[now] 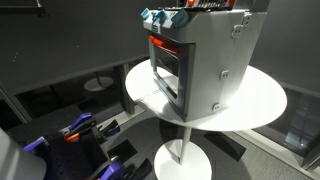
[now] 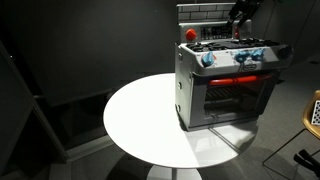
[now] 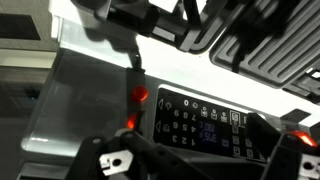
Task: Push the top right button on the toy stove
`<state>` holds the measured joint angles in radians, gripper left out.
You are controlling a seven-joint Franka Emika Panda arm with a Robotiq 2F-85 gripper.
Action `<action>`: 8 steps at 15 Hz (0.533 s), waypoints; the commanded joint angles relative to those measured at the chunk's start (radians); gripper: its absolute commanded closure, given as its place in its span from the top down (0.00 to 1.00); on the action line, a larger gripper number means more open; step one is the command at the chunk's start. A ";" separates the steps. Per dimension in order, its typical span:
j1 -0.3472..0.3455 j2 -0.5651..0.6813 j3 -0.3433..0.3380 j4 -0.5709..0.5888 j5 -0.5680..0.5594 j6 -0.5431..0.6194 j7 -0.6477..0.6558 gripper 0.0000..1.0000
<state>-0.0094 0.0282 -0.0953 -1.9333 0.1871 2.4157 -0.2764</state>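
The grey toy stove (image 1: 200, 60) stands on a round white table (image 1: 262, 100), and shows in both exterior views (image 2: 225, 85). It has blue knobs (image 2: 245, 56) along the front and a red oven door handle. My gripper (image 2: 238, 18) hangs over the stove's back top, close to the backsplash. In the wrist view the gripper (image 3: 200, 158) sits just above a black button panel (image 3: 215, 120) with small white symbols. Its fingers show at the bottom left and right, apart and empty. A red lit spot (image 3: 140, 95) glows to the left of the panel. Black burner grates (image 3: 270, 50) lie beyond.
The table (image 2: 140, 120) has bare white surface beside the stove. Purple and blue equipment (image 1: 80, 135) sits on my stand beside the table. A tan object (image 2: 313, 112) stands at the frame's edge. Dark walls surround the scene.
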 commanded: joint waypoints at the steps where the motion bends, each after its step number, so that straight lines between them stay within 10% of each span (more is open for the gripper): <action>1: -0.024 0.024 0.016 0.034 0.028 0.003 -0.015 1.00; 8: -0.037 0.039 0.011 0.045 0.028 0.008 -0.027 1.00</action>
<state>-0.0205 0.0341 -0.0940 -1.9274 0.1871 2.4158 -0.2772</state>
